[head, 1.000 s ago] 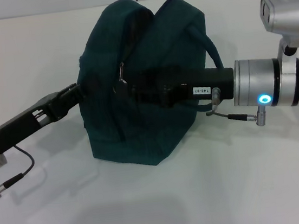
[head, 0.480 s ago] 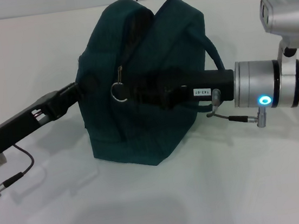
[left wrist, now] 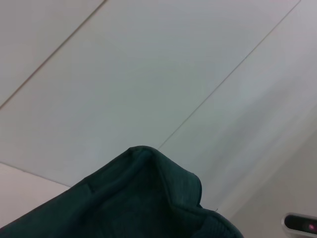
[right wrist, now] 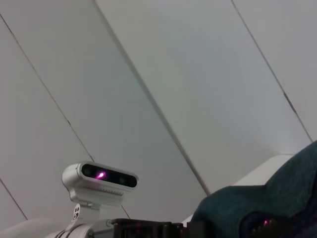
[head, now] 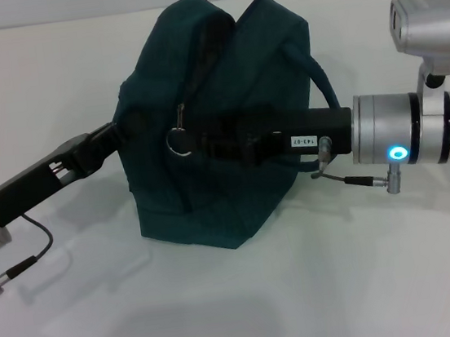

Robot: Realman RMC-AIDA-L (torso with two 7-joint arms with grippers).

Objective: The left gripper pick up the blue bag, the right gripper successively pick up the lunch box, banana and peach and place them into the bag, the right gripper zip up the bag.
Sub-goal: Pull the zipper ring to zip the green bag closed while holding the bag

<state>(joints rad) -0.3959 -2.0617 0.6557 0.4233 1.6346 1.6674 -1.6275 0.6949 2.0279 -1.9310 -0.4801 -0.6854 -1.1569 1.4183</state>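
Teal fabric blue bag (head: 220, 128) sits upright mid-table (head: 346, 285). Head view: right gripper (head: 192, 135) reaches level across bag front, tips at ring zip pull (head: 177, 140); jaw state can't tell. Risk: pull slips, zip jams. Left gripper (head: 118, 132) pinches bag's left edge. Wrist views: bag fabric, walls, parts of the arms and their cameras.

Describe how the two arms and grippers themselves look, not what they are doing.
The left gripper is matte black, on a black link ending in a silver metal cuff with a thin black cable looping from it. The right gripper is a black block with a small white label, joined to a silver cylindrical wrist with a glowing blue ring light, a cable plug and a grey camera box.
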